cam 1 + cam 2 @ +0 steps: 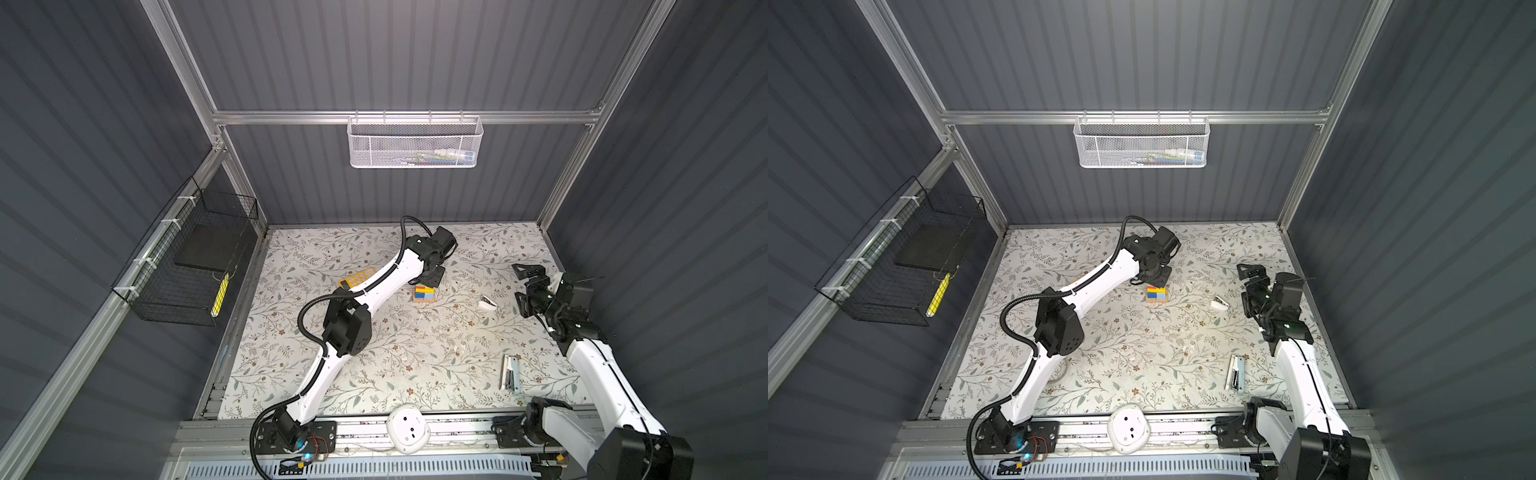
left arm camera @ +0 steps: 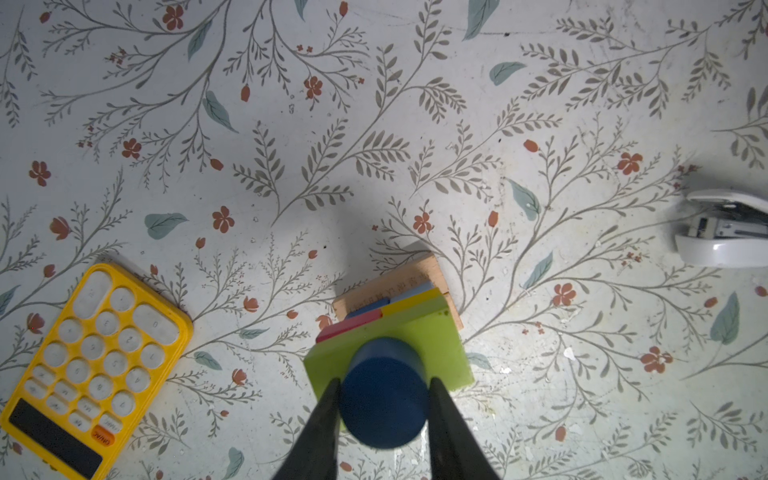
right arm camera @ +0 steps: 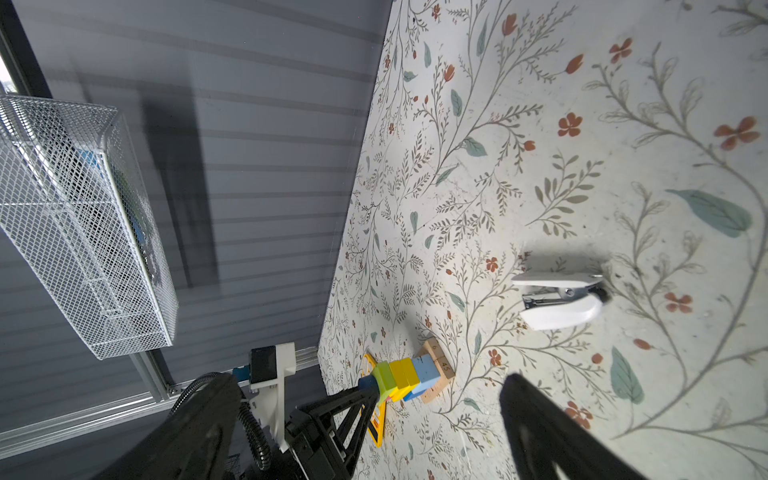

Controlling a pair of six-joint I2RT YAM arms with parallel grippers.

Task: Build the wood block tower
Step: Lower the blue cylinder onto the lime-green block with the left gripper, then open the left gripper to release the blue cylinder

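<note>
Nearest my wrist camera, my left claw point(image 2: 385, 381) pinches the blue cylinder point(image 2: 384, 403), which stands upright straight below me on the lime bar point(image 2: 451, 345) capping the wood block tower point(image 1: 424, 293) (mid-table, near the calculator point(image 2: 95, 365)). I judge my retreat must go straight up. My right claw point(image 1: 516, 282), spread wide, hangs well apart.

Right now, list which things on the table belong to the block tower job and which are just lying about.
Job: tan wooden base bars, light-blue cube, blue cube, pink cube, yellow block, lime-green bar, dark blue cylinder in the left gripper.
Lying about: yellow calculator with white keys, small white stapler, long white-and-silver tool.
</note>
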